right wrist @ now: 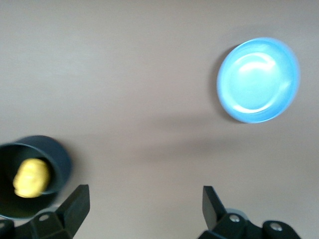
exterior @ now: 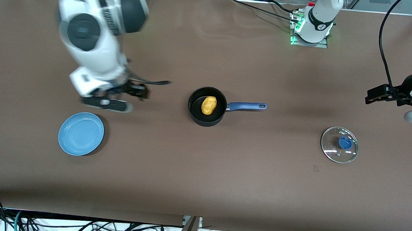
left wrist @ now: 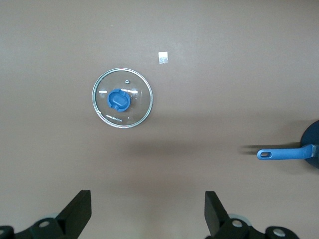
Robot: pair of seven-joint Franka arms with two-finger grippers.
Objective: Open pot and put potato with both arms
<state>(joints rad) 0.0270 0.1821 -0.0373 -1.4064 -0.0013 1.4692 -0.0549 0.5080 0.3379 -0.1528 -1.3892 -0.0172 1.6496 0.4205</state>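
You have the pot (exterior: pixel 207 106) open at mid-desk, handle toward the left arm's end, and the potato (exterior: pixel 209 105) already lies inside it on the black floor. The lid (exterior: pixel 339 144) rests flat on the desk, knob up, well apart from the pot toward the left arm's end and a little nearer the front camera. Judged from this, both steps look done; what remains for you is only to clear the arms, or to re-lid if you want that, which the task does not ask. The right gripper (exterior: pixel 114 98) hangs over bare desk between the plate (exterior: pixel 81 133) and the pot, fingers apart, holding nothing. The left gripper (exterior: pixel 374 96) hangs at the left arm's end over bare desk near the lid, fingers apart too, empty. Front view alone gives you both arms and the whole layout. The left wrist view gives the lid (left wrist: pixel 122 98) close, its rim and vent hole, plus a small pale tag (left wrist: pixel 162 57) on the desk near it and only the pot's handle end. The right wrist view shows the potato (right wrist: pixel 31 178) in the pot (right wrist: pixel 32 174) and the plate (right wrist: pixel 258 80), blurred.
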